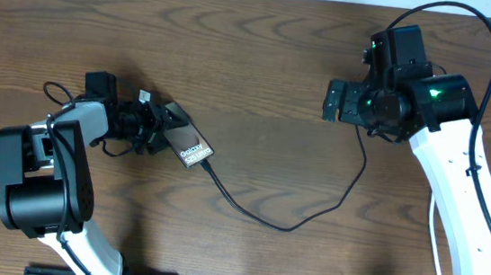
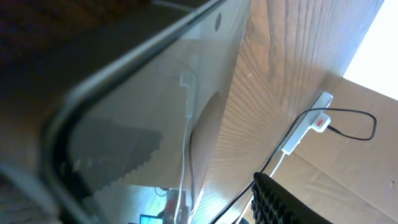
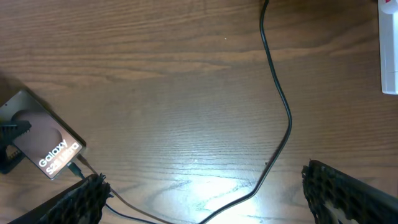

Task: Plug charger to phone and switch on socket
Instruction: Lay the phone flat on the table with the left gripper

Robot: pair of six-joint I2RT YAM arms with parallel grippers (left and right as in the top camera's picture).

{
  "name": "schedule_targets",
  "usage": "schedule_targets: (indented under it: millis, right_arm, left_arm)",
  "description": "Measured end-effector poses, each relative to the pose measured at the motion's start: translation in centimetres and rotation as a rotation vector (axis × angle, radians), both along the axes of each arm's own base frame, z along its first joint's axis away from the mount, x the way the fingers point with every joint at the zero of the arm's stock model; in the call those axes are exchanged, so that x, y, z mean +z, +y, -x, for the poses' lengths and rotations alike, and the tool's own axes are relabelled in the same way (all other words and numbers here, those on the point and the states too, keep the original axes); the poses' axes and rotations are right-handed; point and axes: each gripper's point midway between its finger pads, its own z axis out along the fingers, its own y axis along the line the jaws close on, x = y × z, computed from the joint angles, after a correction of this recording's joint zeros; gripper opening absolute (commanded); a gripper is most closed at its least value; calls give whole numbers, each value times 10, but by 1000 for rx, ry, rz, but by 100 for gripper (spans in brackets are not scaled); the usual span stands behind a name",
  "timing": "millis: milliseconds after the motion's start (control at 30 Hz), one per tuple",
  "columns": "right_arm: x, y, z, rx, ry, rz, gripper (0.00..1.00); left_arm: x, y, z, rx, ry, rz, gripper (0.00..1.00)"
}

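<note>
Left gripper [image 1: 158, 127] was part open around the phone's far-left end, and the handset stuck out to the right and a little nearer, over the left half of the wooden table [image 1: 254, 48]. From the left wrist view the phone's glass face [image 2: 143, 124] filled most of the frame, tilted, with one ribbed black finger pad [image 2: 280, 199] showing at the bottom edge. White "Galaxy S25 Ultra" lettering and a dark oval patch showed on the phone [image 3: 46, 142] in the right wrist view. The charger [image 1: 286, 228] lay slack on the wood, running from the phone's near-right short edge in a loop toward the near side and then up to the right, under the right arm. Its connector tip [image 3: 77, 164] met that short edge of the phone; whether it was fully seated could not be told. The socket [image 2: 305, 127] lay far off to the right of the phone, a white strip with a red mark [image 2: 319, 122], and only its end showed at the upper right of the right wrist view [image 3: 388, 50]. The right gripper [image 1: 332, 102] hung above the right half of the table, its jaws spread wide with nothing between them, well apart from the phone.
</note>
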Motion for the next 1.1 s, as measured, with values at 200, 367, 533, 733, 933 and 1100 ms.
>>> schedule_targets:
  millis: [200, 367, 533, 733, 933, 1100]
  right_arm:
    - [0, 0, 0, 0, -1, 0, 99]
    - [0, 0, 0, 0, -1, 0, 99]
    - [0, 0, -1, 0, -2, 0, 99]
    - [0, 0, -1, 0, -4, -1, 99]
    - [0, 0, -1, 0, -5, -1, 99]
    - [1, 0, -2, 0, -7, -2, 99]
  left_arm:
    - [0, 0, 1, 0, 3, -2, 57]
    - [0, 0, 3, 1, 21, -6, 57]
    - [-2, 2, 9, 4, 58, -21, 57]
    - [-2, 2, 10, 4, 60, -27, 57]
    - [-3, 3, 13, 5, 83, -33, 57]
    - [-4, 3, 17, 6, 105, -40, 57]
